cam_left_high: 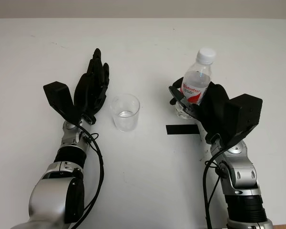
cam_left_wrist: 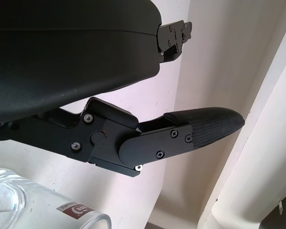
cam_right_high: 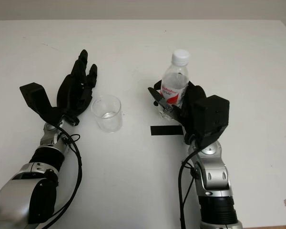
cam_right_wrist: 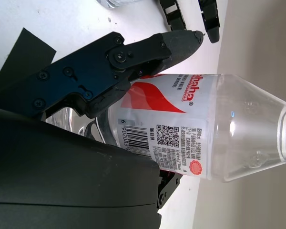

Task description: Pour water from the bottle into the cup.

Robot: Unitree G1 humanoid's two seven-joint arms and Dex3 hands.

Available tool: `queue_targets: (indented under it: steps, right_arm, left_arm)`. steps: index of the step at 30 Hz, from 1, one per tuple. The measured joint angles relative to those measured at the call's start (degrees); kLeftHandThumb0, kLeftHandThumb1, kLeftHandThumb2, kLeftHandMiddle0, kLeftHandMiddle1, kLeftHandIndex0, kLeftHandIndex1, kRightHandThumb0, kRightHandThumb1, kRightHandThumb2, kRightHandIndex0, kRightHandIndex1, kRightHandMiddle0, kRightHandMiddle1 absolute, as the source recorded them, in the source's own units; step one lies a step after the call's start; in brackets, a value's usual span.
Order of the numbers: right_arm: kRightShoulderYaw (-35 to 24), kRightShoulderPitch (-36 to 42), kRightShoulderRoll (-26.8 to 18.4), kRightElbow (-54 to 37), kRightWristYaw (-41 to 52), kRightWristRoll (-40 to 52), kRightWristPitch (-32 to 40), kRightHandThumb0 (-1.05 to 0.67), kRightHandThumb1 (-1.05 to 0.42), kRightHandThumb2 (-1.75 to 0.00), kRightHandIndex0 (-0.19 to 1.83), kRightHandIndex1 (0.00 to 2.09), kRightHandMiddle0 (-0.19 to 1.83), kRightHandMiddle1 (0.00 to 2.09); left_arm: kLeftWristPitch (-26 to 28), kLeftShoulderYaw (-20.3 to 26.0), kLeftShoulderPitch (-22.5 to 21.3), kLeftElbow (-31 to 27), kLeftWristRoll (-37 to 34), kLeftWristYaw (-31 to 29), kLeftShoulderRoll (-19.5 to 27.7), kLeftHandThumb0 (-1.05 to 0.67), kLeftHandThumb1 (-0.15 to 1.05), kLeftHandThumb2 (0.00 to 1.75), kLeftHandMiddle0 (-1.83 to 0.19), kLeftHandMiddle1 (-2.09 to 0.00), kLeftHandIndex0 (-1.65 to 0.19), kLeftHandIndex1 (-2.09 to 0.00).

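Observation:
A clear plastic water bottle (cam_left_high: pixel 197 86) with a red and white label and a white cap stands upright on the white table, right of centre. My right hand (cam_left_high: pixel 193 105) is wrapped around its lower body, fingers (cam_right_wrist: pixel 157 50) curled across the label (cam_right_wrist: pixel 167 124). A clear cup (cam_left_high: pixel 125 112) stands at the table's middle, upright, with a little water at its bottom. My left hand (cam_left_high: pixel 93 83) is open just left of the cup, apart from it. The cup's rim (cam_left_wrist: pixel 43 210) shows close by in the left wrist view.
A black tape strip (cam_left_high: pixel 181 130) lies flat on the table (cam_left_high: pixel 148 181) just in front of the bottle. Bare table surface stretches behind and in front of both objects.

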Motion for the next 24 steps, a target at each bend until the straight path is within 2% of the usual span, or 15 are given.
queue_targets:
  steps: [4, 9, 16, 24]
  right_arm:
    - [-0.6, 0.8, 0.5, 0.0, 0.9, 1.1, -0.3, -0.44, -1.05, -0.35, 1.38, 2.09, 1.0, 2.09]
    - [-0.9, 2.5, 0.8, 0.7, 1.2, 1.5, -3.4, -0.45, -1.05, -0.36, 1.39, 2.09, 1.03, 2.09]
    - [-1.0, 3.3, 1.4, 0.7, 0.6, 1.0, -3.6, -0.46, -1.05, -0.36, 1.42, 2.09, 1.14, 2.09]
    - [-1.0, 3.9, 1.9, 0.8, 0.0, 0.7, -4.8, -0.44, -1.05, -0.37, 1.39, 2.09, 1.16, 2.09]
  left_arm:
    - [0.0, 0.0, 0.0, 0.0, 0.0, -0.2, 0.0, -0.83, 1.05, 0.66, 0.19, 0.0, 0.19, 0.0]
    - [0.0, 0.0, 0.1, 0.0, 0.0, -0.2, 0.1, -0.83, 1.05, 0.67, 0.19, 0.0, 0.19, 0.0]
    - [0.0, 0.0, 0.1, 0.0, 0.2, -0.1, 0.6, -0.83, 1.05, 0.67, 0.19, 0.0, 0.19, 0.0]
    - [0.0, 0.0, 0.1, 0.1, 0.2, -0.5, 0.7, -0.83, 1.05, 0.66, 0.19, 0.0, 0.19, 0.0]
